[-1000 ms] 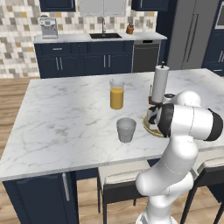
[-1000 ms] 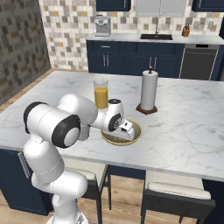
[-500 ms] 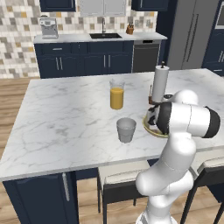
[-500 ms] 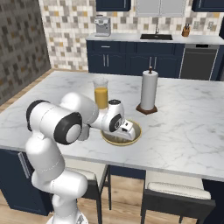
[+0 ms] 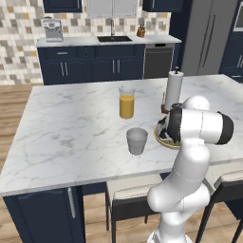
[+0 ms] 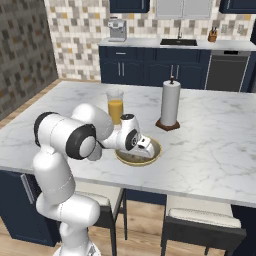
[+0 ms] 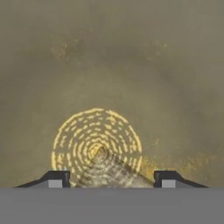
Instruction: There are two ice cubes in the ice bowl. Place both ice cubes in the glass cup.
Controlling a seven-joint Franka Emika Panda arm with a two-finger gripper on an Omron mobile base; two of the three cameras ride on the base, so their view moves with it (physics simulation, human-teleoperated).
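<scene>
Marble bench [image 5: 71,128], white, grey-veined. Left to right in left base view: orange juice glass [image 5: 126,101]; glass cup [image 5: 136,141] near front edge, nothing visible inside; ice bowl [image 6: 150,156] just beside, tool [image 6: 146,150] lowered into it; paper towel roll [image 5: 173,85] behind.

Tool: fingers part-spread at bowl floor; pale translucent wedge between tips, likely ice cube [image 7: 107,168]; grip on it cannot be told.

Risk: slick cube squirts out from pinch; bowl nudged toward cup.

Room: navy cabinets, mosaic backsplash, sink, wood floor.

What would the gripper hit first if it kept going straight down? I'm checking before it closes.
Probably an ice cube lying between the fingertips, then the ice bowl floor; depth is hard to judge.
</scene>
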